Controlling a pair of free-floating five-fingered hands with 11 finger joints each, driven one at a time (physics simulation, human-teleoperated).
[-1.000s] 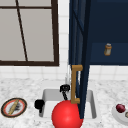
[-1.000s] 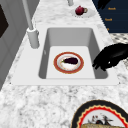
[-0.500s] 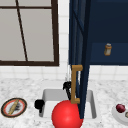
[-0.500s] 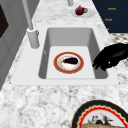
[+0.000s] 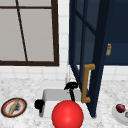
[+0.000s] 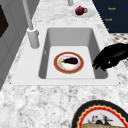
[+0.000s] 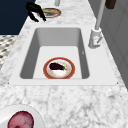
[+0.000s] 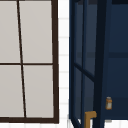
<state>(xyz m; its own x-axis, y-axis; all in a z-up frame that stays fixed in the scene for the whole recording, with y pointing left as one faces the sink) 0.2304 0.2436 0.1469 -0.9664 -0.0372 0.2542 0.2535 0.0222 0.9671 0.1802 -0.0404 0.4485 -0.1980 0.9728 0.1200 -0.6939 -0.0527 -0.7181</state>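
Behind red ball (image 5: 67,115), sink (image 5: 50,96) partly hidden

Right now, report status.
Left hand open, empty, at sink front rim. Right hand near handle of open cabinet door. Eggplant plate in sink, untouched. Door overhangs sink.

Front view: red ball (image 5: 67,114) sits in front of the sink (image 5: 50,96), blocks the front middle of the basin and is cut by the bottom edge. Left hand (image 5: 39,103) at the sink's left rim is a dark blob, finger pose unreadable. Open cabinet door (image 5: 86,57) covers the sink's right part; top is cropped. Plate with the dark red fruit (image 5: 120,108) is clipped by the right edge. Left side view: a hand (image 6: 110,57) runs off the right edge at the wrist; near plate (image 6: 100,117) is cut by the bottom edge, its food too blurry to identify. Right side view: faucet (image 7: 96,30) top is out of frame.
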